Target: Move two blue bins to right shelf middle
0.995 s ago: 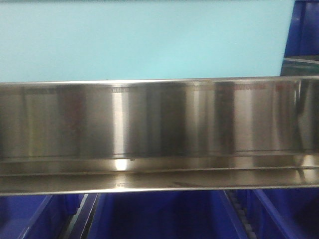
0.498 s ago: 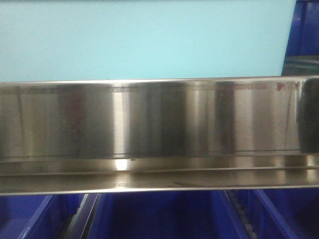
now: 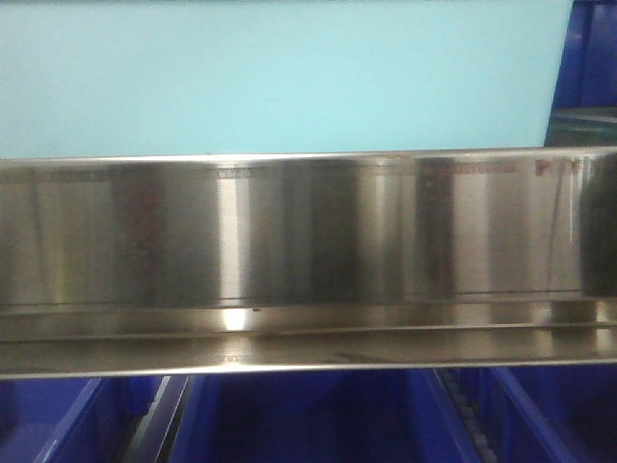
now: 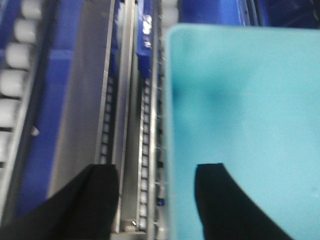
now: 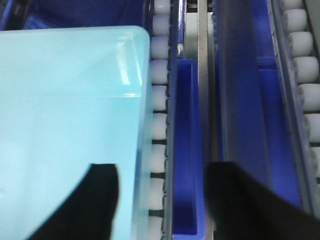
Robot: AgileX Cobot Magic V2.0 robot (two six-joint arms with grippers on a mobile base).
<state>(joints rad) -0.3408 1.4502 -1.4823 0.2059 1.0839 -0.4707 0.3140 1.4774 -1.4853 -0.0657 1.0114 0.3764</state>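
Observation:
A light blue bin [image 3: 280, 77] fills the top of the front view, behind a steel shelf rail [image 3: 308, 241]. In the left wrist view, the bin [image 4: 245, 110] takes up the right side. My left gripper [image 4: 157, 170] is open and straddles its left wall, one finger over the bin's inside and the other over the roller track. In the right wrist view the same bin [image 5: 70, 110] lies on the left. My right gripper [image 5: 162, 167] is open astride its right wall, the outer finger over a dark blue bin [image 5: 187, 145]. A second light blue bin is not in view.
Dark blue bins [image 3: 308, 420] sit on the level below the steel rail, and another [image 3: 590, 53] is at the top right. White rollers [image 5: 159, 100] and steel rails [image 4: 125, 100] run beside the light blue bin. More dark blue bins [image 5: 260, 110] lie to its right.
Only the dark reflection at the right end of the steel rail has shifted slightly. The bin and the shelf look the same.

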